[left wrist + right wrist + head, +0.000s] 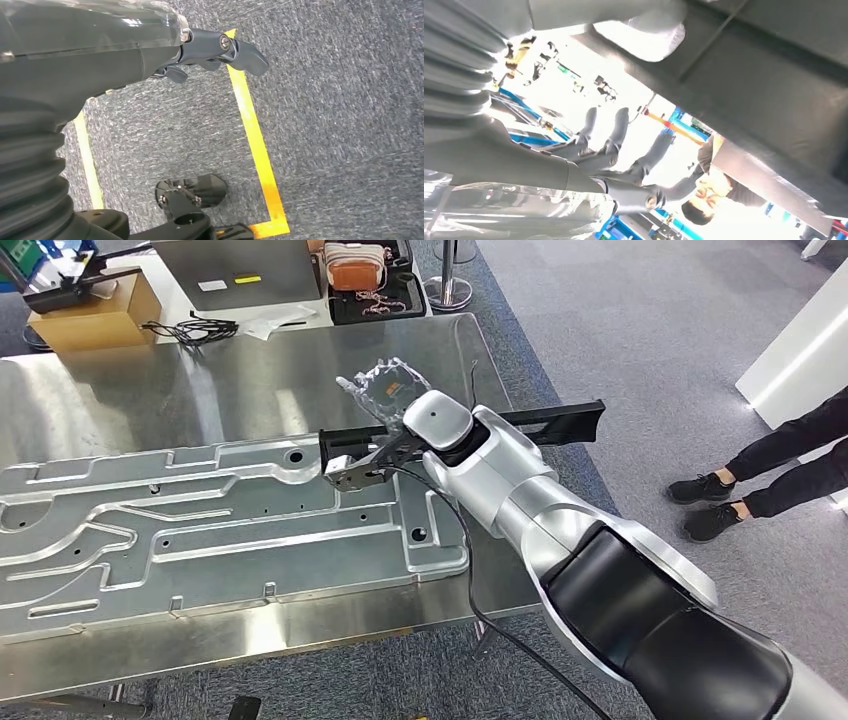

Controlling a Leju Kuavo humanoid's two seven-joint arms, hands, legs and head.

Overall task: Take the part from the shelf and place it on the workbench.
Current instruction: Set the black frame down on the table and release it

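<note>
Part (560,420) over workbench (150,390) | right hand (385,390) fingers spread, grip unclear | left hand (220,50) empty, loosely curled

Long black part (560,420) lies level above the steel workbench's (200,390) right edge.

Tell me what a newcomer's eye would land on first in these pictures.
First, the robot's silver right arm reaching over the steel workbench, its right hand open over a long black part crosswise above the bench's right end. Next, the big stamped metal panel lying flat across the bench's near half. At the right edge, a person's legs in dark shoes stand on the grey carpet.
</note>
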